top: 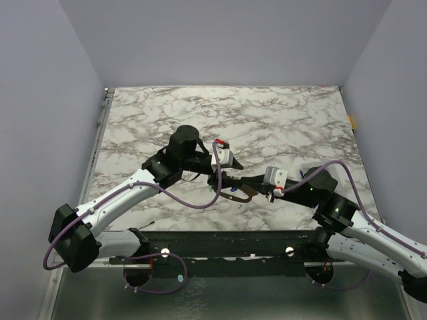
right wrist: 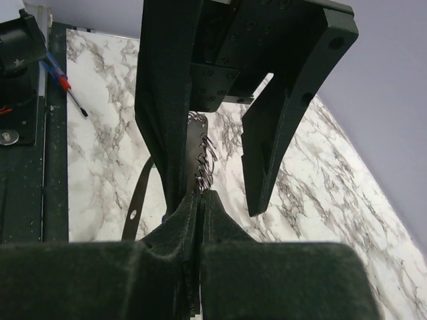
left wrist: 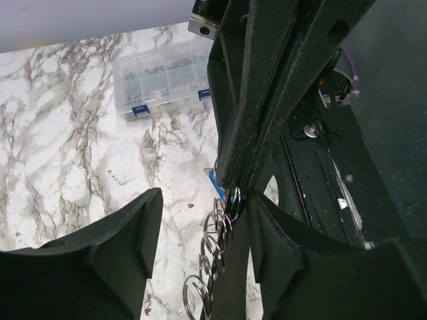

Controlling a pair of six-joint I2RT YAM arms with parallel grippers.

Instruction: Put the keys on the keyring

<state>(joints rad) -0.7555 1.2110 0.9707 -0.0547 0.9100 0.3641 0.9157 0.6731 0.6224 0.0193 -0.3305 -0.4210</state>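
The keyring is a row of several thin silvery rings strung along a dark strap. My right gripper is shut on the end of that row and holds it above the marble table. My left gripper is open and straddles the rings, which lie against its right finger; its left finger stands apart. A small blue piece, possibly a key, shows just behind the right gripper's tips. In the top view both grippers meet near the front middle. Other keys are hidden.
A clear plastic compartment box lies on the marble beyond the grippers. A screwdriver with a red and blue handle rests by the black base rail. Lilac walls close in the table on three sides.
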